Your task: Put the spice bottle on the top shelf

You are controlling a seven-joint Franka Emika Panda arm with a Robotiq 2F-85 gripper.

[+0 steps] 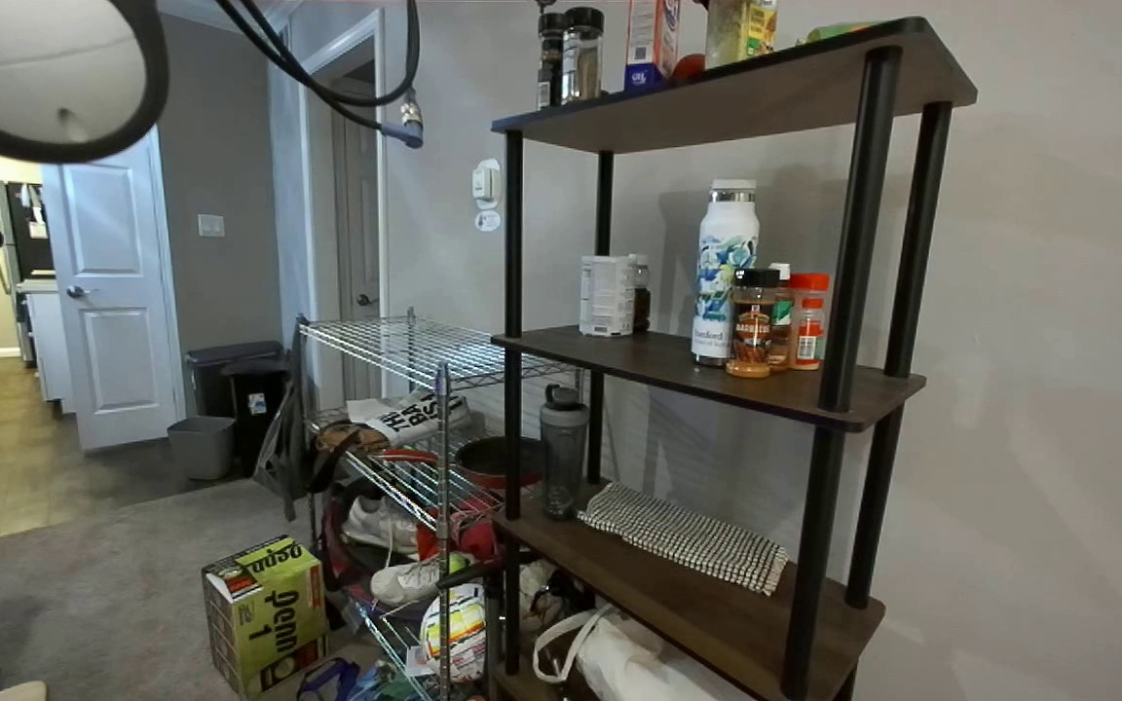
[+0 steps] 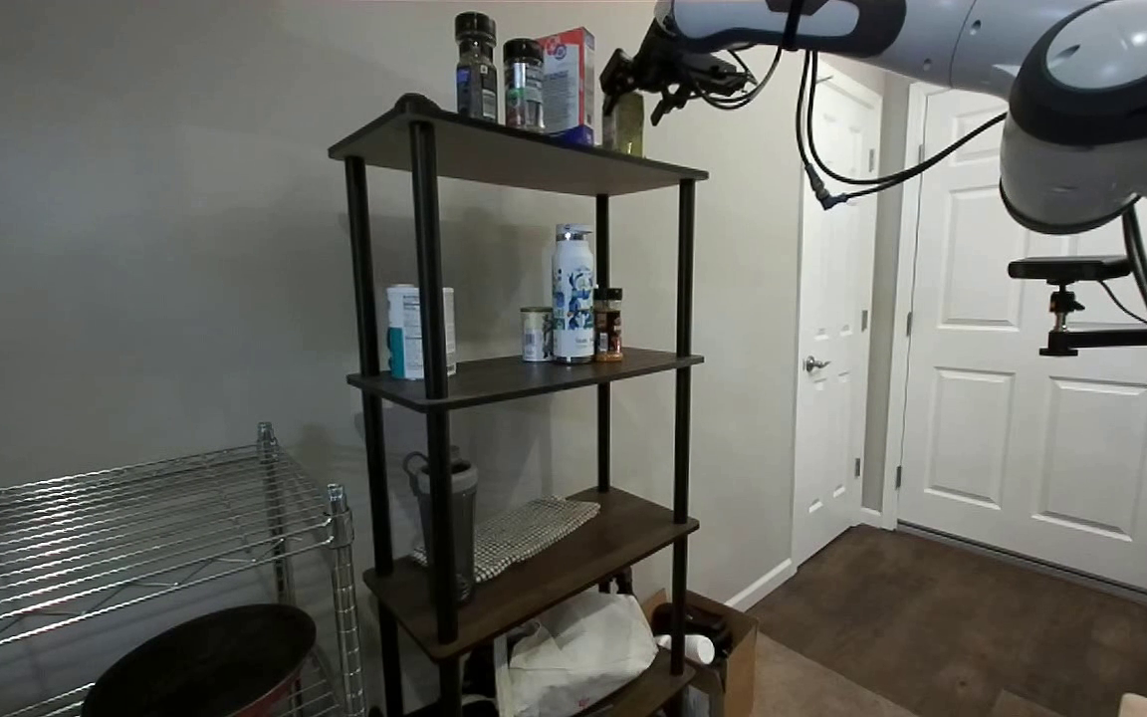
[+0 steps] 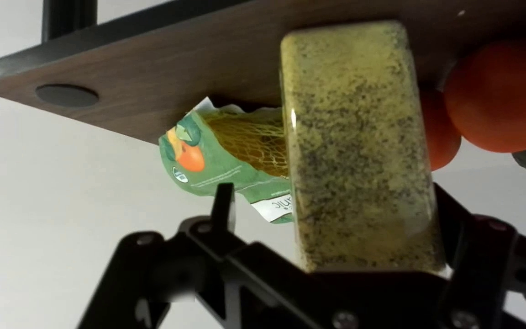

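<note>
Plainly, the spice bottle stands upright on the top shelf, and the gripper is spread apart around it. Only the wrist view tells how: one black finger leaves a gap beside the bottle, while the other is just beside the opposite side; whether it touches, I cannot tell. That view alone also gives the bottle's smooth, round-cornered block shape and its yellowish filling, crowded with dark specks, plus mesh netting on a crinkled green bag and two round, orange-red fruits. The arm, rounded and pale, shows at length in an exterior view. Red-capped bottles beside the barbecue bottle show in an exterior view, as does a printed yellow-green cardboard box on grey carpet. Both exterior views hold the tall, cylindrical white bottle with its blue print, the nubby black-and-white cloth, the shiny wire rack with a dark, round pan on a lower tier, and the boards of dark brown wood set between round black posts.
</note>
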